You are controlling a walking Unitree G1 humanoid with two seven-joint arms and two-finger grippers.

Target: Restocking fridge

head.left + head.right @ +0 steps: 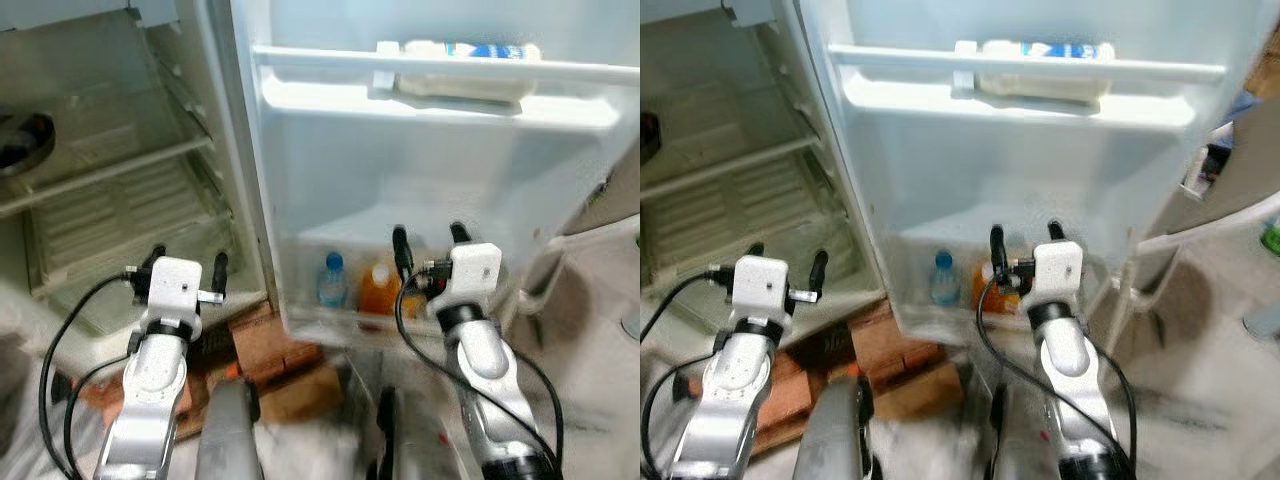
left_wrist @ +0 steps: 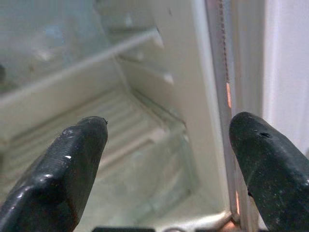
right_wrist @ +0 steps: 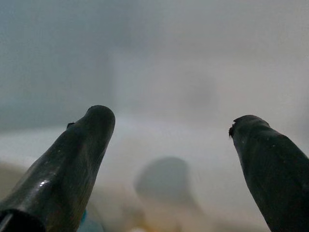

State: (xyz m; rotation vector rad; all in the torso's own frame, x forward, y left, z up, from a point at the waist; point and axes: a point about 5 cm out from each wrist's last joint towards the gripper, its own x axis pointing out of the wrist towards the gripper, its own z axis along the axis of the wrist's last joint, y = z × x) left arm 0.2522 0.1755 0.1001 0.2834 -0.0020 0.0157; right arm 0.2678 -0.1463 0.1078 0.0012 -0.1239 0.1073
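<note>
With its fingers spread and empty, the right gripper [image 1: 430, 236] is held just in front of the upright orange bottle [image 1: 377, 289] on the fridge door's bottom shelf [image 1: 330, 316], while the left gripper [image 1: 187, 262], likewise spread, is kept farther away.

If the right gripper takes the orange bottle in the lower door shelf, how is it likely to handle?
The orange bottle looks full, so probably heavy for its size. It stands upright between a blue-capped bottle and the right gripper, whose fingers are open, so a nudge would likely knock its neighbour before it tips. Its smooth surface may be slippery.
</note>
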